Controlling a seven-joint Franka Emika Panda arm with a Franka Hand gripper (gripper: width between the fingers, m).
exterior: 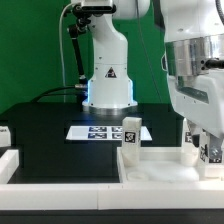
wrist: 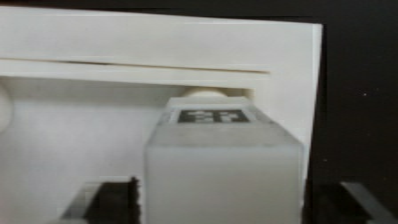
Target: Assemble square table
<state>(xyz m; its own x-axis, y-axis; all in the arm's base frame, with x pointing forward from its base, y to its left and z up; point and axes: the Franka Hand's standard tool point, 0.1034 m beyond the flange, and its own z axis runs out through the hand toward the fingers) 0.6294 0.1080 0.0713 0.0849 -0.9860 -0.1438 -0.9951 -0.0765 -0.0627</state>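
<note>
Closest to you, the fingers [wrist: 112,205] flank an upright leg [wrist: 217,165], one on each side. You cannot tell whether they press it or stand just clear. That leg stands on the square top [exterior: 160,172], toward the exterior view's right. A second leg [exterior: 132,131] stands upright at the top's far edge. Beyond it, the marker board [exterior: 100,131] lies on the bench [exterior: 45,125].

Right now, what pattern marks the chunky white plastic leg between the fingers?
Black-and-white tag on the leg; wrist view best.

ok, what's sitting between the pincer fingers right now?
A white tagged leg, with the square top behind it. This shows in the wrist view.
</note>
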